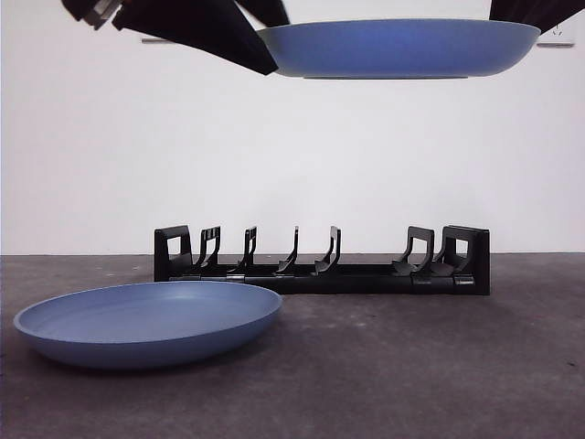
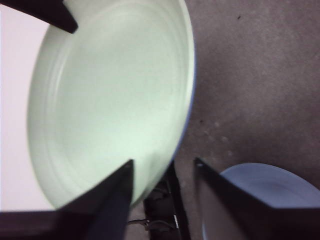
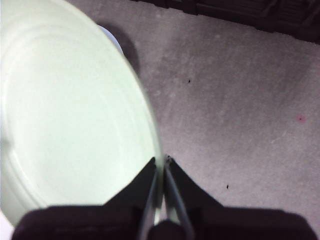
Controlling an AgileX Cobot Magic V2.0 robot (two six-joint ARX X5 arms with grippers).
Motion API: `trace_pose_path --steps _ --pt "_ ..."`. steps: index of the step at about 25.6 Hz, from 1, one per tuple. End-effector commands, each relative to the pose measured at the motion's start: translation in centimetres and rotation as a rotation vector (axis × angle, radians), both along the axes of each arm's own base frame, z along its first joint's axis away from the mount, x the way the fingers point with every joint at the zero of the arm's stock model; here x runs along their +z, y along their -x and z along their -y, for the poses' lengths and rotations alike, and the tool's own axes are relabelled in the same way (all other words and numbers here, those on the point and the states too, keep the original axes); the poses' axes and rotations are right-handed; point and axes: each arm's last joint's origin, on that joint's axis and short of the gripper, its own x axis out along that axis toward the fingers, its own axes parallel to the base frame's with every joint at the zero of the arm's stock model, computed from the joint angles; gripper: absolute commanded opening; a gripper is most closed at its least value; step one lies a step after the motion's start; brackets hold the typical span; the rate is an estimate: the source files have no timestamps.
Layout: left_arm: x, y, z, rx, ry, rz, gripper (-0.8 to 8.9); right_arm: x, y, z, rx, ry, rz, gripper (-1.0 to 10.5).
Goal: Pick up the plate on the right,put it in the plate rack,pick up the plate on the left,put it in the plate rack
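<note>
Holding the raised blue plate (image 1: 402, 48) by its rim in my right gripper (image 3: 163, 172), top of frame, above the plate rack (image 1: 320, 265). Left gripper (image 2: 162, 172) spread, empty. Next: tilt plate upright, lower between prongs. Second plate (image 1: 146, 322) waits lower left.

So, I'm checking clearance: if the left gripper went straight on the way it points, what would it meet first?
Probably the raised plate: its rim already sits between the open jaws of the left gripper. Depth is unclear.
</note>
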Motion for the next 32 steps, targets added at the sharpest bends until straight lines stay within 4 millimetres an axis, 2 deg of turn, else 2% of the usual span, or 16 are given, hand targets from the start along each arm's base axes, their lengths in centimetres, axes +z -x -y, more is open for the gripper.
trace_pose_path --steps 1,17,18,22,24,32 --pt "-0.2 0.1 0.1 0.004 -0.001 -0.024 -0.08 0.0 -0.1 -0.1 -0.001 -0.011 0.001 -0.1" --pt "-0.6 0.2 -0.1 0.019 -0.022 -0.063 -0.08 0.1 -0.2 -0.2 0.008 -0.038 0.007 0.1" --pt "-0.6 0.2 -0.1 0.024 -0.016 -0.068 -0.08 0.2 -0.2 -0.2 0.011 -0.046 0.011 0.2" --pt "-0.6 0.2 -0.1 0.031 -0.011 -0.077 -0.08 0.3 -0.3 -0.4 0.038 -0.106 0.017 2.3" --pt "-0.6 0.2 -0.1 0.033 -0.008 -0.08 -0.08 0.4 -0.4 -0.5 0.049 -0.131 0.023 2.9" --pt "-0.7 0.5 0.0 0.034 0.055 -0.17 -0.08 1.6 -0.7 -0.6 0.064 -0.179 0.117 2.9"
